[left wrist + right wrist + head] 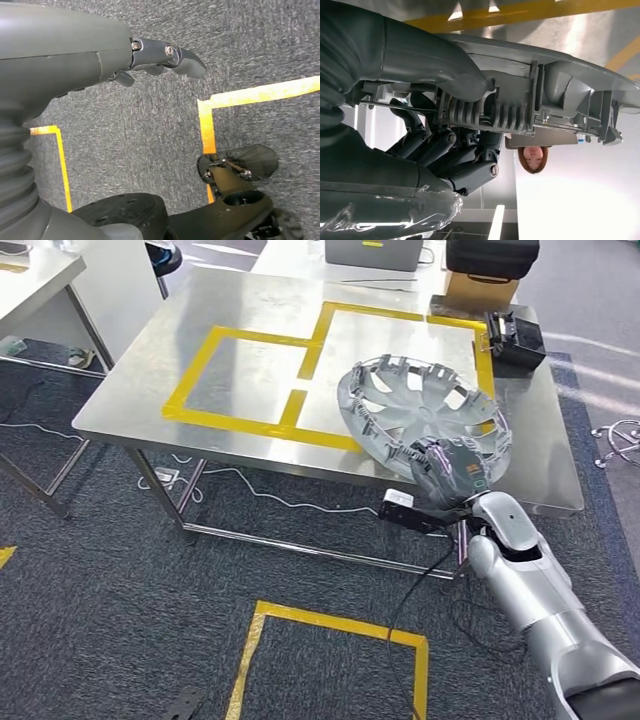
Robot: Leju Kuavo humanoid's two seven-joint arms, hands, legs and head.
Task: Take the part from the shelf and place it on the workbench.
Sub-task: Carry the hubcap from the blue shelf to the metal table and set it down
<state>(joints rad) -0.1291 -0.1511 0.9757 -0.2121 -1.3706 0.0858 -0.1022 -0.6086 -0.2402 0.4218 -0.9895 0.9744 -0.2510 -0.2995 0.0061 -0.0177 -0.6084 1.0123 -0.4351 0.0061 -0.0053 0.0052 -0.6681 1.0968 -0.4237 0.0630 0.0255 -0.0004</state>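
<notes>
risk of slipping: wheel cover (423, 410) gripped only at six o'clock rim by right hand (445, 468), tilted over workbench (136, 400); left hand (166, 55) slack, holding nothing.

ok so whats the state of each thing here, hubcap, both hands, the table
hubcap: inner ribbed side up, tilted over the right taped square, held by its near rim
right hand: grips the hubcap rim
left hand: hangs over the carpet, holds nothing, fingers apart
workbench: steel top, two yellow taped squares
black box: sits at the far right corner
</notes>
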